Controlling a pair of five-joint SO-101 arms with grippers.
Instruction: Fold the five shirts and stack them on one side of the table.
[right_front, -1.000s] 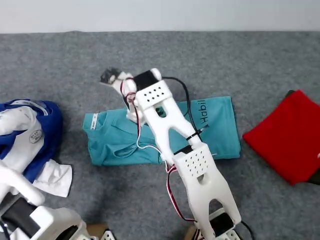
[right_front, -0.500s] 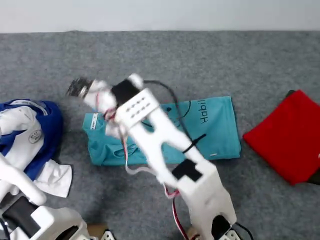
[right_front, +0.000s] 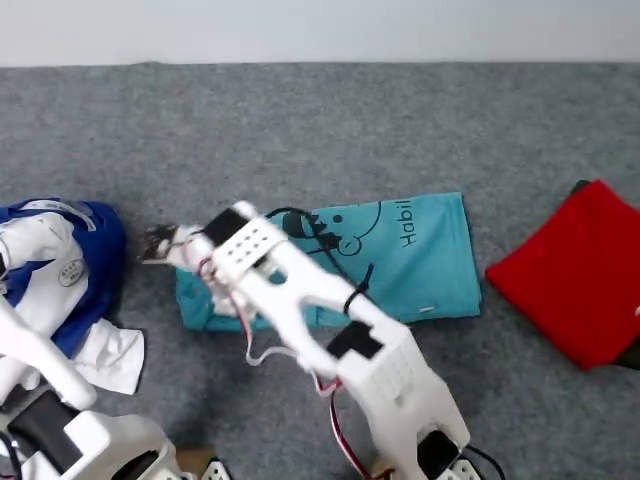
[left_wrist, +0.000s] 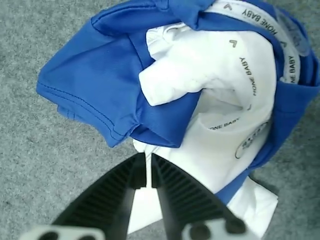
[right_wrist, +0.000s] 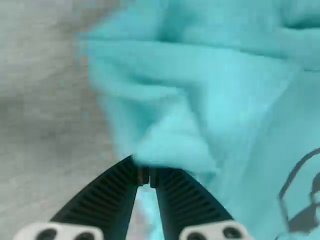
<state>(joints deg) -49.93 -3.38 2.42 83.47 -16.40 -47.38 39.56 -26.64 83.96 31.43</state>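
I list: one blue shirt (left_wrist: 95, 85), crumpled on the grey table cover (left_wrist: 35, 170); one white shirt (left_wrist: 220, 135) bundled inside it; my left gripper (left_wrist: 148, 159) over the white edge, jaws nearly touching.

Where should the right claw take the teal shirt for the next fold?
Probably the end of the teal shirt facing the blue-and-white pile, where layers bunch into a raised ridge just ahead of the right claw. Come in low from the bare table beyond that end, opening the jaws first; they're shut now. The opposite end lies flat, no lip to pinch.
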